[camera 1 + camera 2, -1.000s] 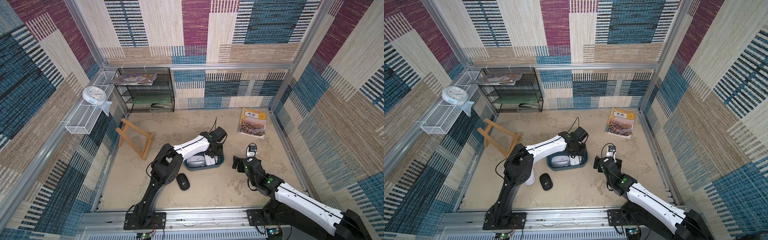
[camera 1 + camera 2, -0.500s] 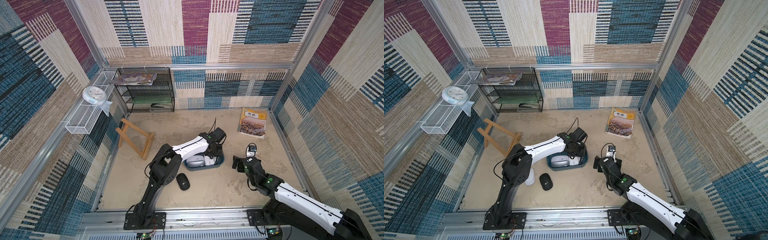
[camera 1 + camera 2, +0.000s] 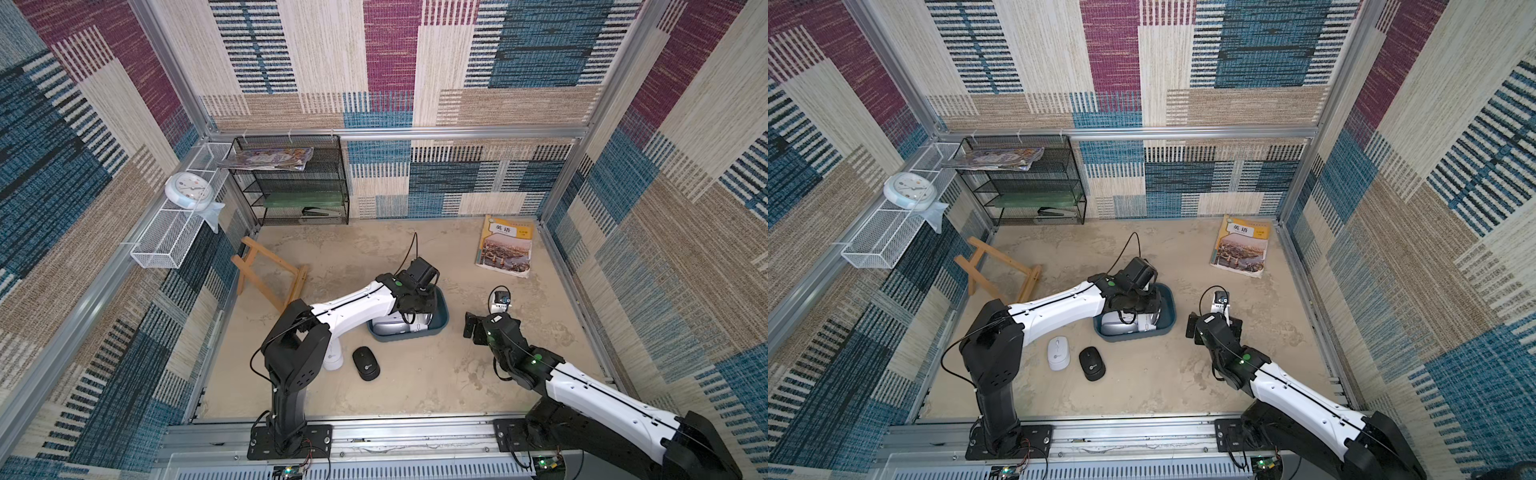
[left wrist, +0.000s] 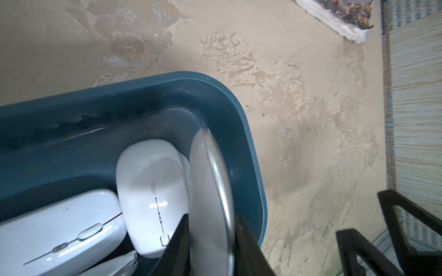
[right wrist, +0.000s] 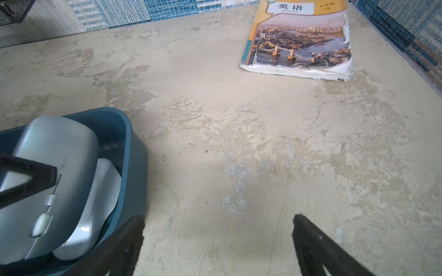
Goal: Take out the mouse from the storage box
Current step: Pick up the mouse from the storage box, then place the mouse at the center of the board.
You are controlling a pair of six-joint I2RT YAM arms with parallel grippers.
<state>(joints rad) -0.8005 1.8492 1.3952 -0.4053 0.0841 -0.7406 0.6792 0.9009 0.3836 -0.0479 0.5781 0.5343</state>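
Silver mouse (image 4: 208, 191) pinched by left fingers (image 4: 178, 246), arm stretched over storage box (image 4: 241, 129); right fingers (image 5: 308, 241) wide.

Both top views: mounted high over the near side, tilted down toward the back wall (image 3: 390, 83), wide enough for the whole floor (image 3: 415, 395), two nearly equal framings. Left wrist camera: very close, looking down along the left gripper (image 4: 212, 218) into a corner of the storage box (image 4: 239, 114). Right wrist camera: low, facing across the floor past the right gripper (image 5: 217, 219) to the book (image 5: 301, 40). Wrist views share box, book edge and silver mouse (image 5: 52, 153).
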